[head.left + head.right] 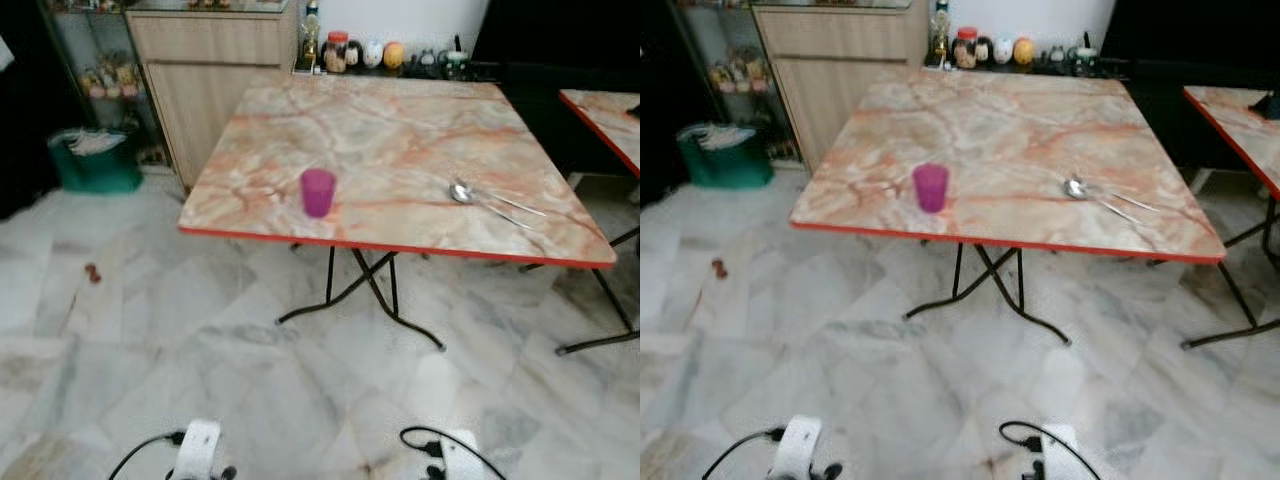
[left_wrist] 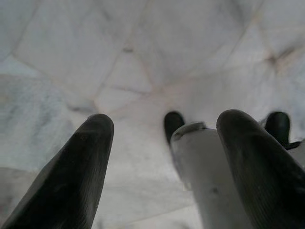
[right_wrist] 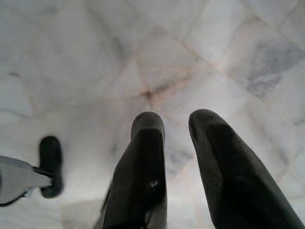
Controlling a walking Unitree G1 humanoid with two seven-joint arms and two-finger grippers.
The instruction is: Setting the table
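One cup (image 1: pixel 318 192), translucent purple and upright, stands near the table's (image 1: pixel 400 130) front edge, toward its left corner. Two pieces of cutlery, shiny metal, lie toward the right edge. Both grippers hang over the marble floor (image 1: pixel 150 330): left gripper (image 2: pixel 164 126) spread wide, right gripper (image 3: pixel 174 126) narrowly parted, both empty.

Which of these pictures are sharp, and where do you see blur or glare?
Head views: evenly lit and fairly sharp; purple cup and cutlery read clearly; pale sheen on the floor. Wrist views: black fingers blurred, tiles behind soft.
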